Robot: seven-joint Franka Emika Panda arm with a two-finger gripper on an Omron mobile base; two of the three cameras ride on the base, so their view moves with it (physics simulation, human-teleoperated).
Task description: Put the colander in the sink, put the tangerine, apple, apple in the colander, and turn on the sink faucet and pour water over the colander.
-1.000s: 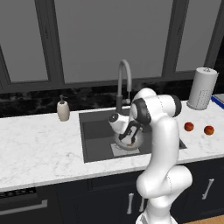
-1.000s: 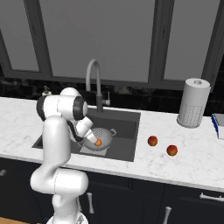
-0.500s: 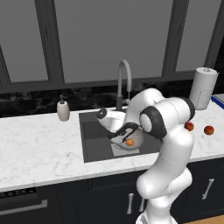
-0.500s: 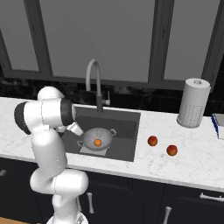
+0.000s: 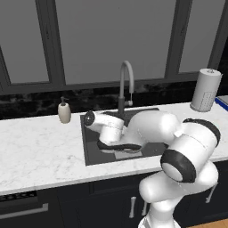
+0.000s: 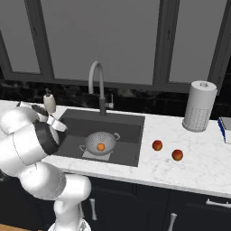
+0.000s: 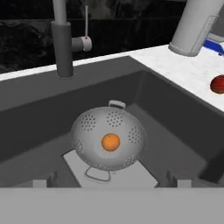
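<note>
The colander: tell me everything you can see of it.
The colander is a grey, metal-looking bowl, round, pierced with patches of small holes. It has two small loop handles on opposite sides of the rim. It stands upright in the sink, resting on the lighter square panel at the sink's bottom. The tangerine lies inside it at the middle. Nothing else touches it; no water falls on it.

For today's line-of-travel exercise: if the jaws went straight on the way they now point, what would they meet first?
Probably the colander in the sink, perhaps the tangerine inside it; depth is unclear.
</note>
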